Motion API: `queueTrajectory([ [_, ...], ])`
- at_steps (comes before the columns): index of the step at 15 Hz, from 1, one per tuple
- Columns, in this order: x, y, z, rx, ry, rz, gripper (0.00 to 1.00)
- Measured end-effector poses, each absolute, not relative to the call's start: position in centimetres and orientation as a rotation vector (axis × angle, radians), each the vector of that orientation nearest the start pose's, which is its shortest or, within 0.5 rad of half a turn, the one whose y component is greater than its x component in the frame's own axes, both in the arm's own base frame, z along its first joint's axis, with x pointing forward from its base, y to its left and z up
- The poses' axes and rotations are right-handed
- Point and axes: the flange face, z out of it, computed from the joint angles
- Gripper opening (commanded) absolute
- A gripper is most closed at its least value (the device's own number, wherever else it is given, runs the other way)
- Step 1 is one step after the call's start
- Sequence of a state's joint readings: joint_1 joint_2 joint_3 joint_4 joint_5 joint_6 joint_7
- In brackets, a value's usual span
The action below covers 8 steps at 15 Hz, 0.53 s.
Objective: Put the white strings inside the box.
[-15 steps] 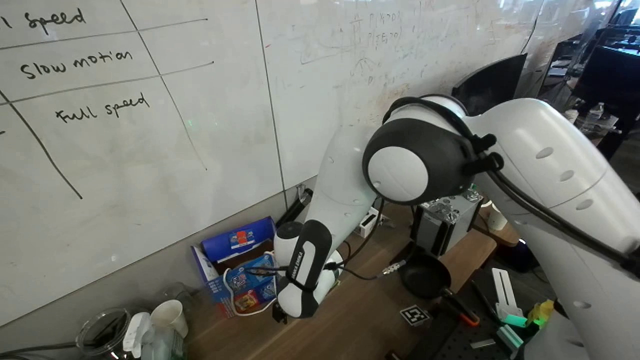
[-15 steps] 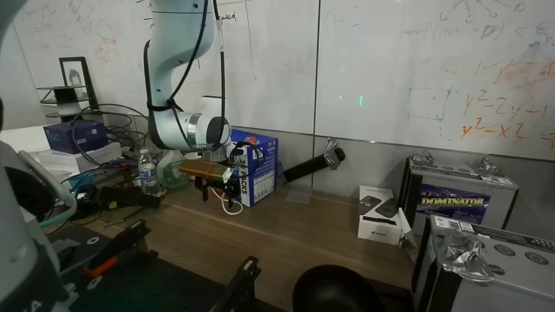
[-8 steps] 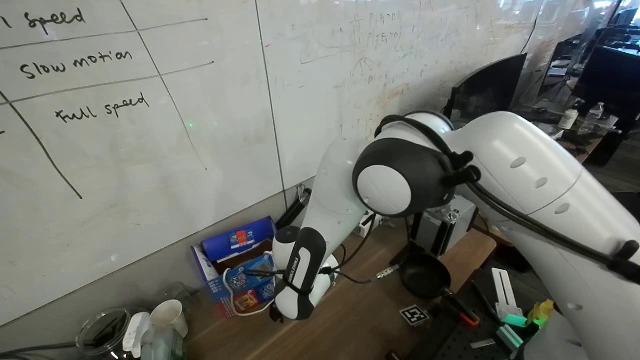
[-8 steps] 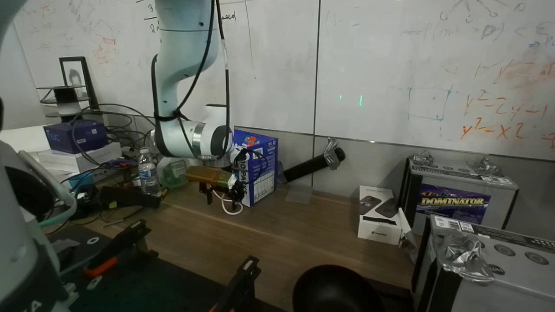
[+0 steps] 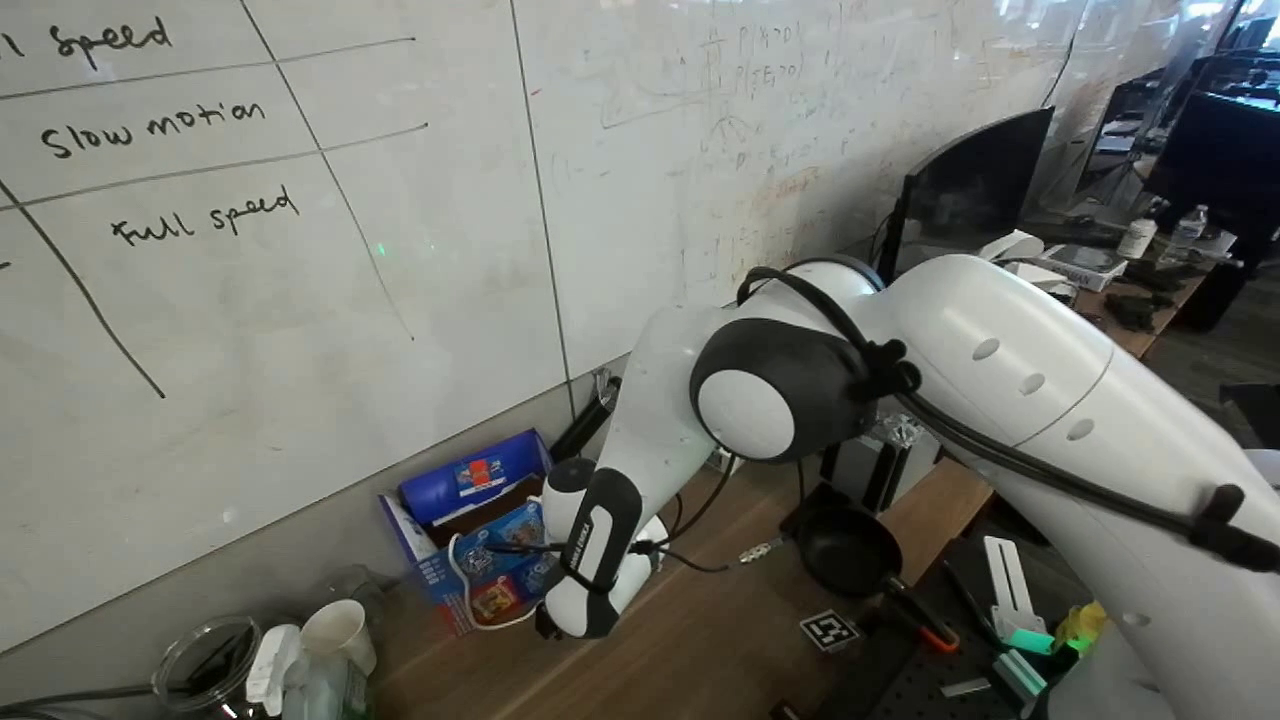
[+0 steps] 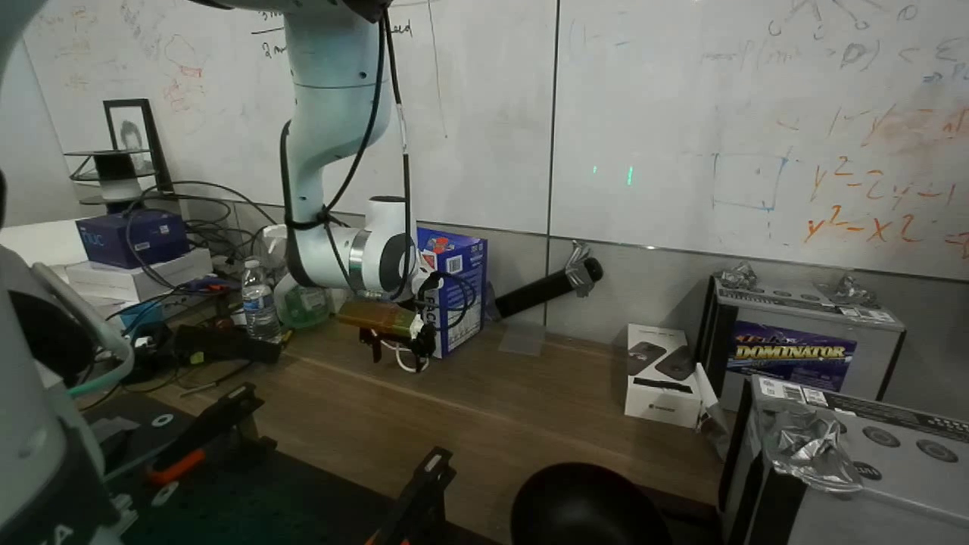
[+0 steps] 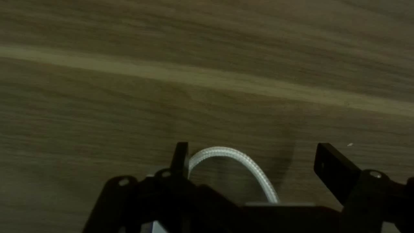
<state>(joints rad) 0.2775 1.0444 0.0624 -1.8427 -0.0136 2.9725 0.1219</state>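
The blue box [image 5: 436,583] stands open-topped against the whiteboard in an exterior view; the arm partly covers the box [image 6: 471,269] elsewhere. White string [image 5: 467,598] hangs over its printed front in a loose loop and runs behind my gripper. A low curl of the white string [image 6: 411,369] shows under the hand. In the wrist view my gripper [image 7: 252,149] is open, fingers wide apart. An arch of the white string [image 7: 223,151] lies between them, nearer the left finger [image 7: 180,158] and apart from the right one. Its lower ends are hidden behind the gripper body.
A paper cup [image 5: 340,635] and a spray bottle [image 5: 290,680] stand beside the box. A black pan [image 5: 850,550] sits farther along the wooden table [image 6: 484,416]. A black tube [image 6: 545,291] leans by the box, and a white carton [image 6: 662,371] stands beyond.
The arm has come down, bringing my open gripper lower and closer to the string loop, rightward in an exterior view. The box appears slightly nudged. The fingers stay apart.
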Motion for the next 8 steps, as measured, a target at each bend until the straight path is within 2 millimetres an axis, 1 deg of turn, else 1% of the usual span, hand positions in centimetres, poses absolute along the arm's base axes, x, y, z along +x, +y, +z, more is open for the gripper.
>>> queueTrajectory([
  [4,56.5,19.4,-3.4,-3.06,-0.296,-0.139,1.0],
  [8,57.2,19.1,-3.6,-3.065,-0.291,-0.156,1.0],
])
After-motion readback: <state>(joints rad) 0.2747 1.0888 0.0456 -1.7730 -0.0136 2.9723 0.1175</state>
